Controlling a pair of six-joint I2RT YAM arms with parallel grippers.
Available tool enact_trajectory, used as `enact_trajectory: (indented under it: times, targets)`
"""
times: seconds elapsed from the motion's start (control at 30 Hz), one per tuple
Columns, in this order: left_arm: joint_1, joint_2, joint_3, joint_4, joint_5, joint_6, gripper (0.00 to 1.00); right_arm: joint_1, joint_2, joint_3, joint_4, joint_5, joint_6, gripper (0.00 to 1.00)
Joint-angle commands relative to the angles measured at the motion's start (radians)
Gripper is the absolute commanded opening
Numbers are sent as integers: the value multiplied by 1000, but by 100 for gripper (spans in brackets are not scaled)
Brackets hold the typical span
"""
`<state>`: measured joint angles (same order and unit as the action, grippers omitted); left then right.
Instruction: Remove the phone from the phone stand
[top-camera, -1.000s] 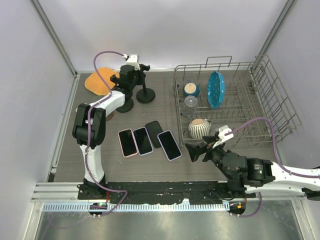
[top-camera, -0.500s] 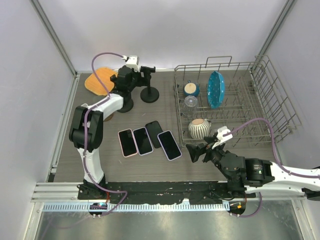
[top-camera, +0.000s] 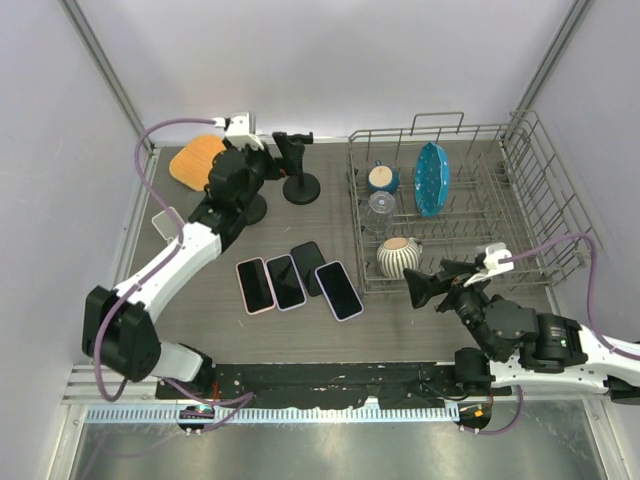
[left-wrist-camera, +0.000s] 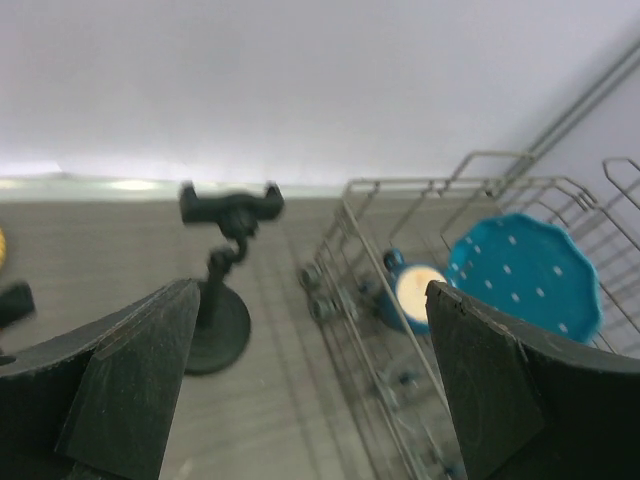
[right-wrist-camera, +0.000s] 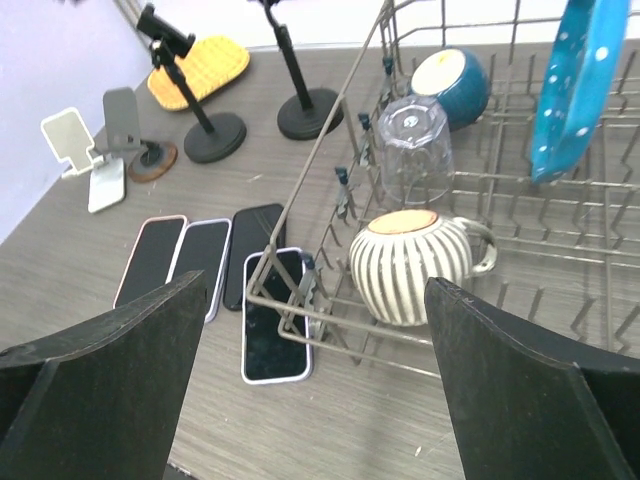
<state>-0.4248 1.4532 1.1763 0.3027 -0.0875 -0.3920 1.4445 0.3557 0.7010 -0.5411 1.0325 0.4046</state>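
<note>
L gripper (left-wrist-camera: 318, 395) agape by phone stand (left-wrist-camera: 228, 205) — phones (top-camera: 285, 282) flat.

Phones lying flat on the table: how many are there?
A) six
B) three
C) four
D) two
C: the top view shows four phones lying flat side by side on the table, and the right wrist view shows the same four.

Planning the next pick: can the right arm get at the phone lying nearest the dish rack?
Probably yes: the right gripper is open, facing the phone, though with the dish rack's wire edge between them.
</note>
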Motion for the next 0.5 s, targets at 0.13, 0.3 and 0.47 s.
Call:
enact_trajectory:
  times: [0.13, 0.3, 0.47]
  targets:
    - [-251, -241, -284, -140, -178, -168, 99, 1, -32, 92, -36, 121, -78, 95]
    - [-387, -339, -466, -120, -192, -385, 97, 1, -35, 84, -36, 135, -82, 95]
    - [-481, -395, -651, -47, -240, -564, 96, 1, -53, 49, -36, 124, -69, 95]
